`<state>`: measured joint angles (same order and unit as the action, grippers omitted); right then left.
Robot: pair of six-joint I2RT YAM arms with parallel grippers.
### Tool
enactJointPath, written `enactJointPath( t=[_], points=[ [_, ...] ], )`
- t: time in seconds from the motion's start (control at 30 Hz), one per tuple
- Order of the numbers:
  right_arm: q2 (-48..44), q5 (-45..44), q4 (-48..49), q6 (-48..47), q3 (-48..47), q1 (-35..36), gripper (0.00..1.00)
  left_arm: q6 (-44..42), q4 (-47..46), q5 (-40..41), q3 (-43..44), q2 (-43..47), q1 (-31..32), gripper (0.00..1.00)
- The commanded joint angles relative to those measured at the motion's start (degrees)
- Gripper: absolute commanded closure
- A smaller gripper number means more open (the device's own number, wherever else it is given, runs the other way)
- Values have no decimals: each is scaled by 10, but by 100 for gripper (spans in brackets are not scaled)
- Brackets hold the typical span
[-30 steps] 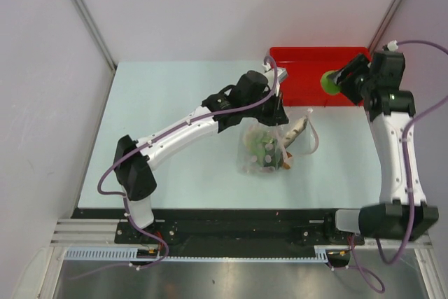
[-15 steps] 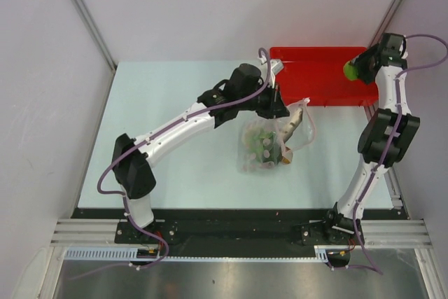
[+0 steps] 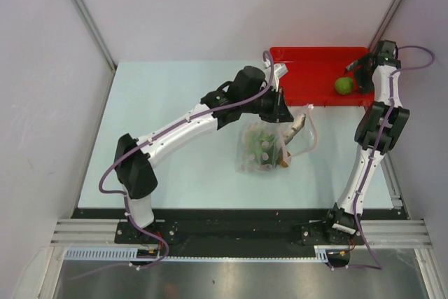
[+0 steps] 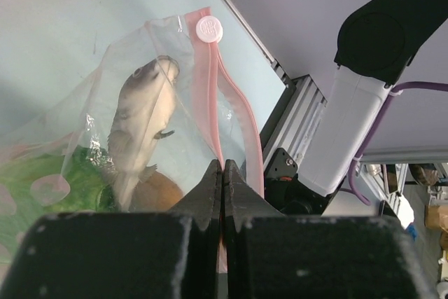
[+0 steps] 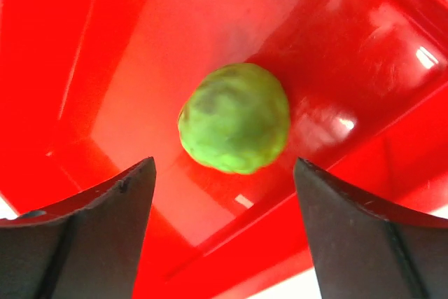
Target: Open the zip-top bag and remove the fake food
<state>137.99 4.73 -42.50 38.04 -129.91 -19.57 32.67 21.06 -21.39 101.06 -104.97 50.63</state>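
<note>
Bag [image 3: 260,152] lies near the middle of the table [image 3: 161,103], just in front of the tray [image 3: 308,68], with its mouth toward the right. In the left wrist view its pink zip strip [image 4: 215,117] runs from a white slider [image 4: 209,29] down to the left gripper [image 4: 222,187]. The two halves of the strip bow apart, so the mouth is parted. The gripper's fingers are pressed together on one half of the strip, pinching the bag's edge.

Behind the clear plastic the fish [image 4: 143,117] lies close to the mouth, head toward the slider. The lettuce [image 4: 77,180] is beside its tail, and the brown fruit [image 4: 157,190] is under it, partly hidden. From above, the left gripper [image 3: 280,111] sits over the bag's far edge, beside the fish [image 3: 297,125].

The green fruit [image 3: 343,85] is out of the bag and rests on the tray floor near its right end. The right gripper [image 3: 362,71] hangs just above it. In the right wrist view its fingers [image 5: 105,222] are spread wide, one on each side of the green fruit [image 5: 234,118], and neither touches it. The red tray [image 5: 126,47] fills the rest of that view.
</note>
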Motion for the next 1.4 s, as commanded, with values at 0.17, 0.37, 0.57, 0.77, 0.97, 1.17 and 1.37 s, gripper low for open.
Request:
enactJointPath(
  t=[0.17, 0.37, 0.57, 0.77, 0.97, 1.17, 1.37],
  points=[
    [-156, -31, -114, 5, 65, 43, 10, -3, 9, -16, 19, 8, 6, 100],
    [-316, -8, -96, -14, 271, 102, 10, 4, 2, -19, 8, 11, 5, 100],
    [-531, -9, -107, -33, 446, 163, 11, 22, 11, -30, 51, -14, 4, 100],
    [-664, -7, -180, -40, 495, 192, 12, 28, 10, -38, 90, -28, 0, 100],
    [-758, 32, -190, -46, 515, 194, 25, 49, 11, -48, 115, -41, -4, 100],
    [-782, 92, -98, -50, 577, 274, 52, 57, 3, -50, 124, -46, -4, 100],
    [-748, 121, -80, -65, 591, 315, 68, 57, 3, -41, 135, -45, -4, 100]
  ],
)
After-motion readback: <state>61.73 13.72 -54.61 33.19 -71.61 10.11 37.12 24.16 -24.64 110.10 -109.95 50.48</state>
